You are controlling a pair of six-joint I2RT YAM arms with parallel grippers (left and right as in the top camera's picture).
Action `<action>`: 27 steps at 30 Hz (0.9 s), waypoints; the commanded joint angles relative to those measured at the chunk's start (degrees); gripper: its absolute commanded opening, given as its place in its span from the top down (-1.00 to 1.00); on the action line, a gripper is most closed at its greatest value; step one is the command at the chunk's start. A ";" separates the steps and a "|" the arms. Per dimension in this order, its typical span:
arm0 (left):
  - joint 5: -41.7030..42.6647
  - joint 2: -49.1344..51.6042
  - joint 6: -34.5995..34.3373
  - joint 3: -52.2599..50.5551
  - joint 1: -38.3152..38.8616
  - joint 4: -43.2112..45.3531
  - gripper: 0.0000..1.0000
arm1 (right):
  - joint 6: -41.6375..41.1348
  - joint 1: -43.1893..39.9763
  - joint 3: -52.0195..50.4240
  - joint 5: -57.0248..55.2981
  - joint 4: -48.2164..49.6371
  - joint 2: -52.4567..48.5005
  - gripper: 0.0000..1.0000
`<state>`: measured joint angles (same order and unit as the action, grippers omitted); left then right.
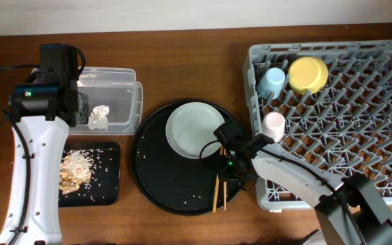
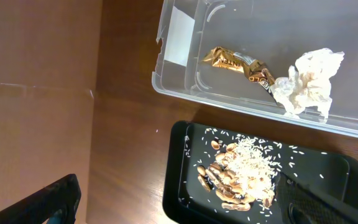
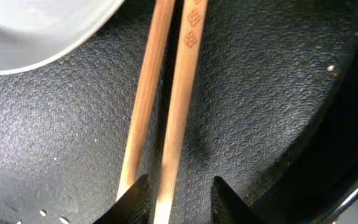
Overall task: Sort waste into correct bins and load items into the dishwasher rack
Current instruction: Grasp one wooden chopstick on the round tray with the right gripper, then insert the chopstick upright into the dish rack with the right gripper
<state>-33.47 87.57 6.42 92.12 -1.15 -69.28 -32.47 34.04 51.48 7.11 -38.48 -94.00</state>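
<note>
My right gripper (image 1: pixel 224 162) (image 3: pixel 179 202) is open and low over the large round black tray (image 1: pixel 156 184). It straddles the wooden chopsticks (image 1: pixel 218 192) (image 3: pixel 166 93): one stick lies between the fingertips and the other runs by the left finger. The pale plate (image 1: pixel 194 129) (image 3: pixel 36 31) lies on that tray. My left gripper (image 1: pixel 80 109) (image 2: pixel 179 211) is open and empty, above the clear box (image 1: pixel 118 82) (image 2: pixel 185 87). The box holds the wrapper (image 2: pixel 238 64) and the tissue (image 1: pixel 99 116) (image 2: pixel 309 81). The shallow black tray (image 1: pixel 107 187) (image 2: pixel 179 180) holds food scraps (image 1: pixel 73 169) (image 2: pixel 238 174). The pink cup (image 1: pixel 273 124), blue cup (image 1: pixel 271 82) and yellow bowl (image 1: pixel 307 73) sit in the rack (image 1: pixel 359 156).
Loose rice grains dot the round tray. The rack's left wall stands right beside my right arm. Bare wooden table (image 1: pixel 182 61) lies behind the trays and left of the box.
</note>
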 commanded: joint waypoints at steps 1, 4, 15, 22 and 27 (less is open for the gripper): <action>-0.37 -0.81 0.15 0.57 -0.15 -0.02 -0.99 | -1.07 0.55 -0.66 -3.02 0.15 -0.26 0.47; -0.37 -0.81 0.15 0.57 -0.15 -0.02 -0.99 | -1.07 0.55 -0.66 -3.32 0.13 -0.26 0.54; -0.37 -0.81 0.15 0.57 -0.15 -0.02 -0.99 | -1.07 0.44 -0.63 -3.26 0.17 -0.24 0.75; -0.37 -0.81 0.15 0.57 -0.15 -0.02 -0.99 | -1.05 0.39 -0.39 -3.28 0.81 -0.24 0.91; -0.37 -0.81 0.15 0.57 -0.15 -0.02 -0.99 | 0.44 0.39 8.61 -2.93 -4.68 1.55 0.91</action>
<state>-33.45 87.57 6.44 92.12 -1.15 -69.32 -33.21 34.11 53.95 4.73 -40.88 -93.97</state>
